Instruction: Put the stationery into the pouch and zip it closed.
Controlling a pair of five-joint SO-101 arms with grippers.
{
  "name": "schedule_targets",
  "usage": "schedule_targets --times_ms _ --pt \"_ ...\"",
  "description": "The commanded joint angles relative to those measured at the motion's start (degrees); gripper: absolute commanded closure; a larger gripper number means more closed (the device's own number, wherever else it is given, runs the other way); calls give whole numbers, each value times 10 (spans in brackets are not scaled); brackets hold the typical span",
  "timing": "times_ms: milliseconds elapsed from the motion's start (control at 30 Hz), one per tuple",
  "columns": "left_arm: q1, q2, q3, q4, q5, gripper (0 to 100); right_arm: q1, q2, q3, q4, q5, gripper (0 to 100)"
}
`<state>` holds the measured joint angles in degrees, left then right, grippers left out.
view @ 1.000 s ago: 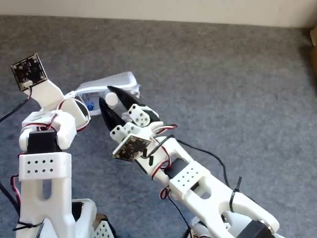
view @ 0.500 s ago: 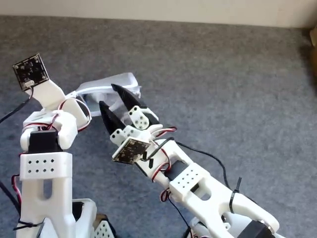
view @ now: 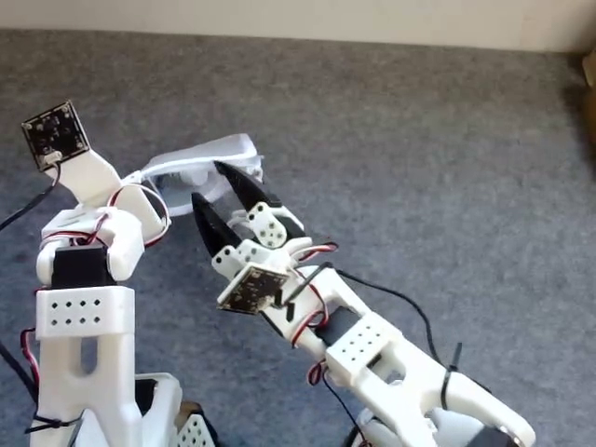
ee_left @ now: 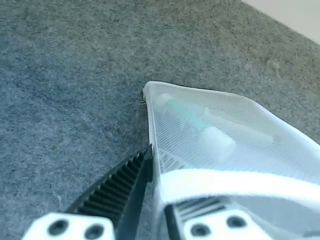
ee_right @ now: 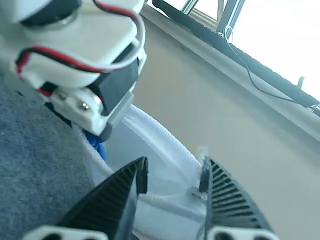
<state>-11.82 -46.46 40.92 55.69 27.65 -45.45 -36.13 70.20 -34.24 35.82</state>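
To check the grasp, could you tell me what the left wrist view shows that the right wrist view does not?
Left wrist view: the left end effector clamped on the pouch, white and teal stationery visible through its mesh. Right wrist view: the open right end effector straddling the zipper edge, a blue item inside. Both: the pouch.

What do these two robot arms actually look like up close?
Both arms are blocky white plastic with black motor blocks and loops of red, white and black wire. The right arm has black, pointed, ridged fingers and a thin black cable along it. The left arm shows rows of small holes. Each wrist carries a square dark circuit board.
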Motion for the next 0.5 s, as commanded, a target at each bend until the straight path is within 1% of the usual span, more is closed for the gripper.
schedule_targets --times_ms 0,100,300,467 --pt "6 -22 -8 -4 4 989 -3 -88 -1 87 6 839" --pt "6 -22 -8 -5 4 989 -3 -131 -1 157 5 839" --pt "6 -22 -8 -5 4 989 -3 -196 -1 239 4 839" --pt "6 -22 -8 -5 4 989 -3 -240 -1 305 -55 839"
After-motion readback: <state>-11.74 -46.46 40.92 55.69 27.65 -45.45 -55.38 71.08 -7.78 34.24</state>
